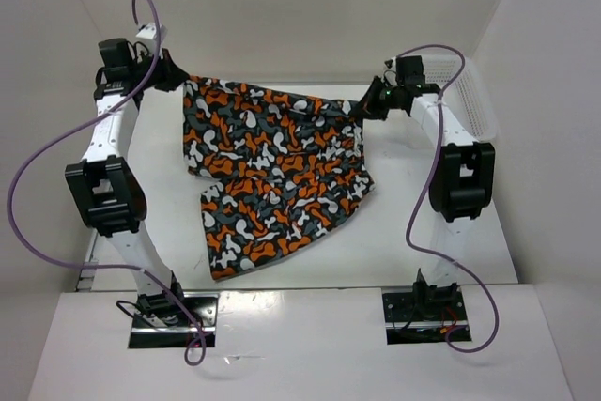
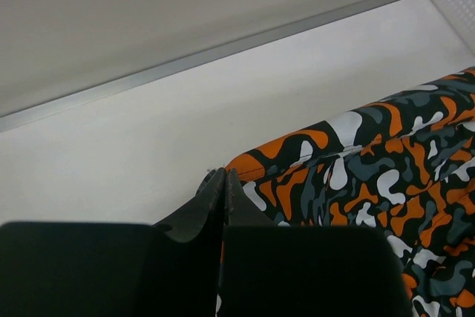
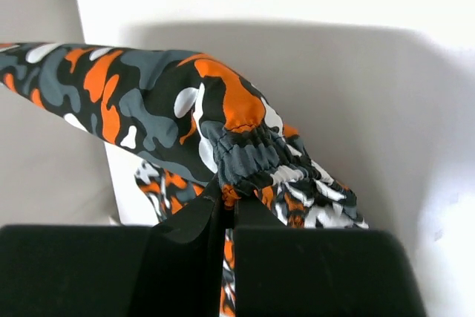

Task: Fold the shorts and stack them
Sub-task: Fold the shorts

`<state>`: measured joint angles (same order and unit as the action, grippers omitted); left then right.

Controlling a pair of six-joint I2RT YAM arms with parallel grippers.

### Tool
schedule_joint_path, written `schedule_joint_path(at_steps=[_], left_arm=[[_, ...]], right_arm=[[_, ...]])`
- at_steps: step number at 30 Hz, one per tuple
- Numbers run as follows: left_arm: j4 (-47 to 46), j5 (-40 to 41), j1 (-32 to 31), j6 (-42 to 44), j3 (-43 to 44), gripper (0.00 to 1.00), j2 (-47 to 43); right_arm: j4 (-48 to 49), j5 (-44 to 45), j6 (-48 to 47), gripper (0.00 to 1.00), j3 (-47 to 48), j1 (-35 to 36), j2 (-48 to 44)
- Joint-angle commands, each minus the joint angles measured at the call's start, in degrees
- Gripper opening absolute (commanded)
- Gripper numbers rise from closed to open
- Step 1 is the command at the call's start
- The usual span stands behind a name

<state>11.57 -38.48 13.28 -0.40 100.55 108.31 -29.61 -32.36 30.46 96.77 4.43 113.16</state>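
Across the far half of the white counter [image 1: 413, 241] the shorts [image 1: 272, 171] hang and lie spread out, the biggest thing in view. One side of the shorts is pulled taut as the top edge. It runs from near the far-left corner toward the right edge, dropping a little at its right end. That stretched side is the long axis, roughly parallel to the far edge. The legs point left. The longer leg's hem lies flat near the middle of the near-left part, and the other ends further left, at the left gripper.

A white mesh basket [image 1: 470, 91] sits in the far-right corner, apart from the cloth.

Purple cables [image 1: 56, 152] loop off both arms.

The left gripper [image 1: 174, 74] is held high at the far-left corner. In its wrist view the fingers [image 2: 211, 198] are pressed together on the orange-edged corner of a leg hem – clenched on the shorts. The right gripper [image 1: 362, 108] is at the other end. Its fingers [image 3: 200, 217] are clamped on the gathered elastic – the cloth bunches just above them.
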Motion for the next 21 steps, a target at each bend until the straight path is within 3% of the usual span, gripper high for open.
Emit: schedule_joint_path(at_steps=[1,9,11,12,13,14,15,17,21], left_arm=[[-1.7,-1.2,0.6,0.4,7.1,0.0,3.9],[4.0,-1.7,0.6,0.4,26.6,0.0,15.3],[5.4,-1.7,0.1,0.4,29.9,0.0,15.9],[6.0,-1.7,0.1,0.4,30.7,0.0,15.9],[6.0,-2.2,0.1,0.4,30.7,0.0,15.0],[6.0,-2.2,0.1,0.4,30.0,0.0,14.1],[6.0,-2.2,-0.5,0.4,28.7,0.0,13.0],[2.5,-2.2,-1.2,0.4,20.4,0.0,7.6],[-2.9,-2.7,-2.6,0.4,8.8,0.0,-0.6]], right_arm=[[1.5,-0.7,1.2,0.0,8.9,-0.8,3.0],[-14.0,-2.6,1.9,0.0,42.1,-1.3,22.4],[-19.2,-0.4,0.1,0.0,55.3,-0.7,28.6],[-26.8,0.8,-0.4,0.0,61.9,-0.6,31.6],[-31.1,2.5,-0.4,0.0,80.7,-0.1,35.6],[-31.1,-0.4,0.1,0.0,79.4,-0.1,39.7],[-29.6,-2.9,0.1,0.0,74.4,-1.2,36.3],[-35.6,3.7,-0.5,0.0,77.9,-1.2,39.6],[-39.6,3.9,-2.5,0.0,83.2,-1.2,41.4]])
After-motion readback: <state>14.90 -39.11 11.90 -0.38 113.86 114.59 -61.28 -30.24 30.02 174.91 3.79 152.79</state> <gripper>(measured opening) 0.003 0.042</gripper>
